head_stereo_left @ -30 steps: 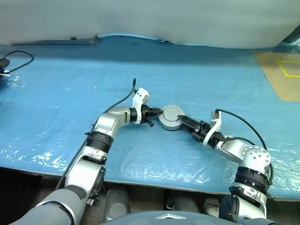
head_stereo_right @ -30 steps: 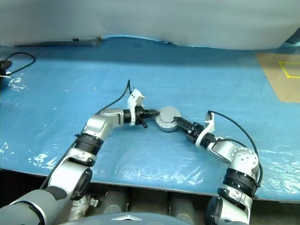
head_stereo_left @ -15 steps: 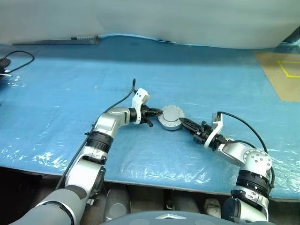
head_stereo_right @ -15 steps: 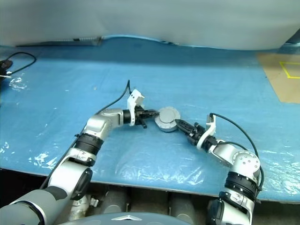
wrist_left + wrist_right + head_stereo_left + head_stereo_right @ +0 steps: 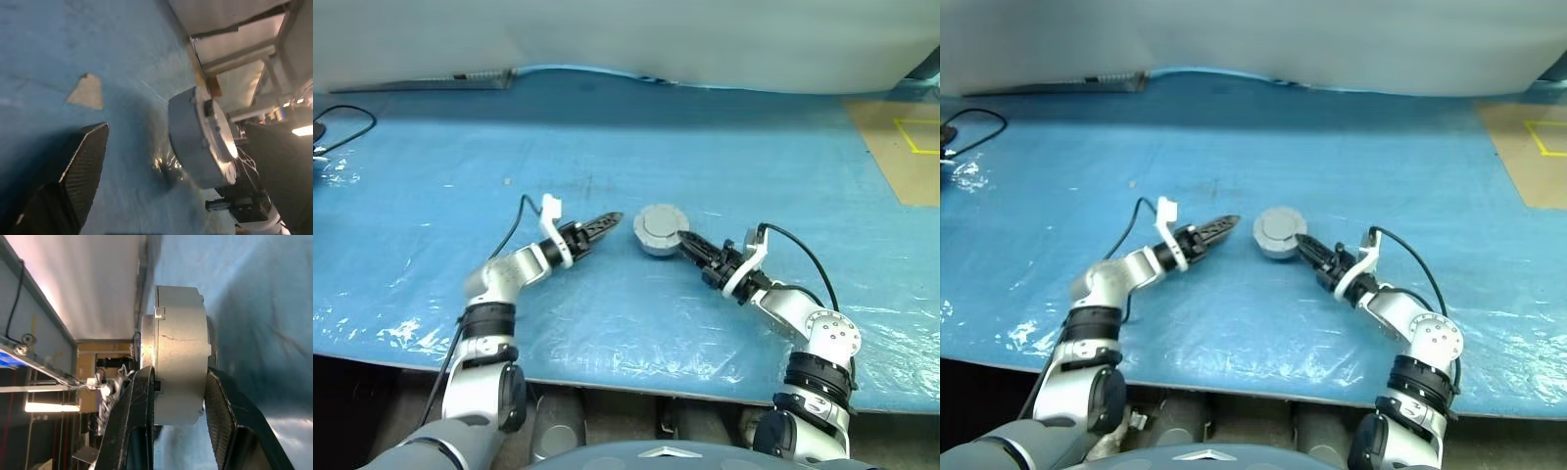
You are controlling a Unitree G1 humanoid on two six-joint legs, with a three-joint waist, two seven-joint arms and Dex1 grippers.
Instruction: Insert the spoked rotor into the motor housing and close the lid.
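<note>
motor housing [image 5: 655, 229] with lid [image 5: 1280, 226] on top, held up over mid blue desk [image 5: 431, 206]; right gripper [image 5: 178, 396] clamped on housing's top and underside; left gripper [image 5: 610, 220] just beside it, apart, holds nothing, wide open

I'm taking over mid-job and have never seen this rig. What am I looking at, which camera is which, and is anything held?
This is a two-armed humanoid robot working over a table covered in a blue sheet. The two wide pictures come from its head, looking down; the other two come from cameras on each wrist. Held up off the sheet is the motor housing, a round grey puck with its lid on top. The right gripper clamps the housing's rim, one finger on top and one beneath. The left gripper is open beside the housing, holding nothing.
</note>
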